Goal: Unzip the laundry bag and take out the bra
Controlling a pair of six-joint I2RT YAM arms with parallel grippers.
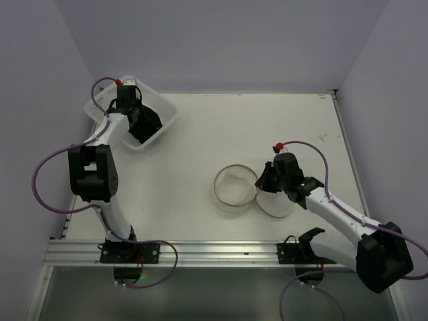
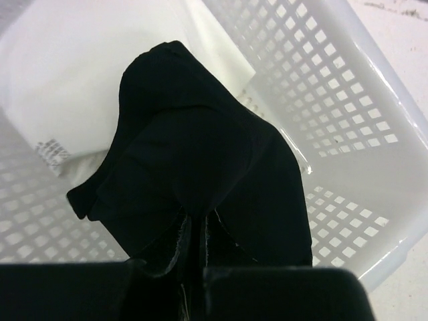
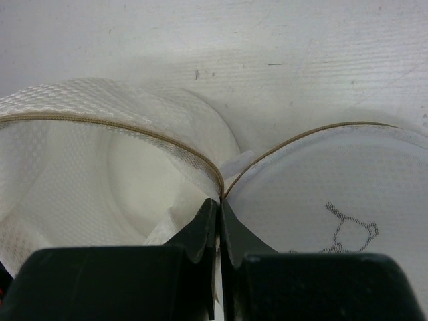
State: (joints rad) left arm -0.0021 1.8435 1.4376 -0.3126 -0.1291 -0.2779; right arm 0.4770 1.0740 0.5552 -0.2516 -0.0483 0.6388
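Matt black cloth bra, glossy white perforated plastic basket, cream mesh-weave fabric laundry bag

Open laundry bag — R hand at rim

White table with laundry bag, basket

one laundry bag, one bra — one basket
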